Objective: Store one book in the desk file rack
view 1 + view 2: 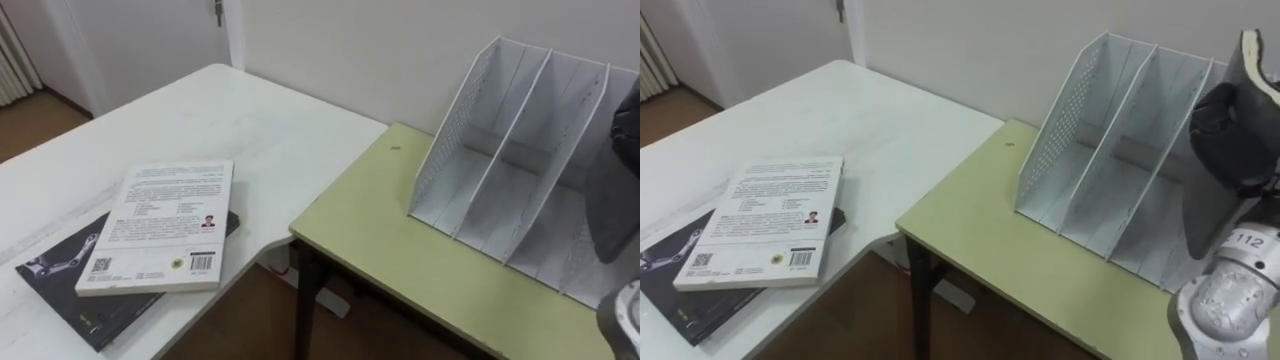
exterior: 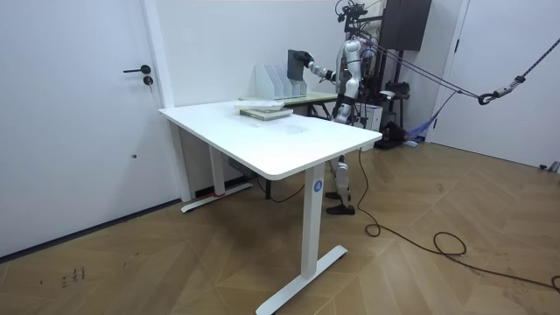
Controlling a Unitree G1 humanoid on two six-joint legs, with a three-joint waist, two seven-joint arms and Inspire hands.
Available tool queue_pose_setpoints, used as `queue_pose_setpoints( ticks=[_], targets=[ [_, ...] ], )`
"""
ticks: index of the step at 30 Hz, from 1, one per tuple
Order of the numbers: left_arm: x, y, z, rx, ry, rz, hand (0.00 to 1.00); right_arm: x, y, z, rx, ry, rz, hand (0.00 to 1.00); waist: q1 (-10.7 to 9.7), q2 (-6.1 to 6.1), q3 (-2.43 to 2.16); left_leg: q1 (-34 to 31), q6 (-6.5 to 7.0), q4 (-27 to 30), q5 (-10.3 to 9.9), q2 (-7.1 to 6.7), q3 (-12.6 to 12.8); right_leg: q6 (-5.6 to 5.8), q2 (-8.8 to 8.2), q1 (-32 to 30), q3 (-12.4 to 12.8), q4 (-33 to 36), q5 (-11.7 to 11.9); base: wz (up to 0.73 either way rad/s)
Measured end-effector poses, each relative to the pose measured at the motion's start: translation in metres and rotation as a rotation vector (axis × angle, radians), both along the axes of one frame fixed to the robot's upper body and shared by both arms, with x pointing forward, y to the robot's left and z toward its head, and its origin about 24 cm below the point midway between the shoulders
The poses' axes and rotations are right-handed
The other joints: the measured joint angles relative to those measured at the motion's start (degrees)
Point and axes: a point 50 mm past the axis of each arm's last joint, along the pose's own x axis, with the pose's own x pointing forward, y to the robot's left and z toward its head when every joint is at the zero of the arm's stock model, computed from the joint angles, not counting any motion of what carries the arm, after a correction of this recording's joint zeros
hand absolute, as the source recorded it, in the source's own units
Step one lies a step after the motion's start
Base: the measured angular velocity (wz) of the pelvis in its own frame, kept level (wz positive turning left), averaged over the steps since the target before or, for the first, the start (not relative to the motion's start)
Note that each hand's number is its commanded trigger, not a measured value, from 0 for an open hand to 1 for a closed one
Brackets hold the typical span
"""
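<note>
There are three books and one rack. The right hand point(image 1: 1240, 125) comes in from the right and holds one grey book point(image 1: 1212, 215) upright. Its fingers point(image 1: 1225, 115) are curled tight round the book's upper part, so only the lower cover and a strip of pale page edge above the hand show. The grey book stands at the right end of the rack point(image 1: 1065, 130), in front of the rightmost slot. Whether its lower edge is already inside that slot or just before it, I cannot tell.

The rack is white with a perforated side wall. Three slots show, and the two on the left hold nothing. It sits on the green counter point(image 1: 980, 220), at the far edge by the wall.

The other two books lie stacked on the white counter point(image 1: 840, 110), at its near edge and well apart from the rack. A white book point(image 1: 765, 220) lies flat with its back cover up, on top of a larger black book point(image 1: 710, 305) that juts out beneath it on the left and near sides.

In the room view the robot stands upright behind the two counters, its arm stretched toward the rack with the grey book raised above it.
</note>
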Motion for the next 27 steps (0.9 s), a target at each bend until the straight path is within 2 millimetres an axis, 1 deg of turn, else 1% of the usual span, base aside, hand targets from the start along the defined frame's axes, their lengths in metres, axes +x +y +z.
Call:
queue_pose_setpoints(
  ticks=[4,9,12,14,18,22,27],
  targets=[
    [0.000,0.001,0.000,-0.001,0.000,0.006,0.00,0.007,-0.008,-0.003,0.005,0.028,-0.032,1.00,0.06,-0.17,0.08,-0.04,0.01,0.11,0.00,-0.01,-0.02,0.00,-0.01,0.03,-0.03,-0.02,0.00,0.00],
    [0.001,0.003,0.001,-0.012,-0.004,0.012,0.00,0.008,-0.011,-0.003,0.001,0.037,-0.037,1.00,0.13,-0.51,0.25,-0.53,0.01,0.53,0.01,-0.04,-0.29,0.01,-0.05,-0.18,-0.33,-0.03,-0.01,0.02],
    [0.003,0.003,0.001,-0.008,-0.007,0.001,0.00,0.011,-0.014,-0.001,0.010,0.037,-0.037,1.00,0.07,-0.73,0.18,-1.11,0.01,0.96,0.01,-0.05,-0.41,0.00,-0.10,-0.78,-0.43,0.02,0.00,0.03],
    [0.003,0.003,0.001,-0.008,-0.005,0.001,0.00,0.018,-0.016,0.000,0.048,0.033,-0.035,1.00,-0.08,-0.71,0.16,-1.40,0.01,1.10,0.02,-0.05,-0.55,-0.02,-0.11,-0.94,-0.53,0.03,0.01,0.03],
    [0.004,0.004,0.001,-0.011,-0.003,0.002,0.00,0.022,-0.027,-0.001,0.066,0.069,-0.062,1.00,-0.12,-0.83,-0.06,-1.98,0.01,1.33,0.02,-0.14,-1.26,-0.01,-0.26,-1.00,-1.34,-0.11,0.01,0.10],
    [0.006,0.004,0.003,-0.011,-0.002,0.000,0.00,0.031,-0.034,-0.001,0.108,0.110,-0.077,1.00,-0.21,-0.98,-0.10,-2.02,0.00,1.55,0.03,-0.09,-1.49,-0.02,-0.33,-0.86,-2.28,-0.11,0.01,0.02],
    [0.007,0.005,0.003,0.008,0.007,-0.014,0.00,0.035,-0.038,0.000,0.109,0.135,-0.093,1.00,-0.17,-1.24,-0.07,-2.01,-0.01,1.54,0.03,-0.09,-1.84,-0.02,-0.37,-0.76,-2.65,-0.09,0.01,0.02]
  ],
)
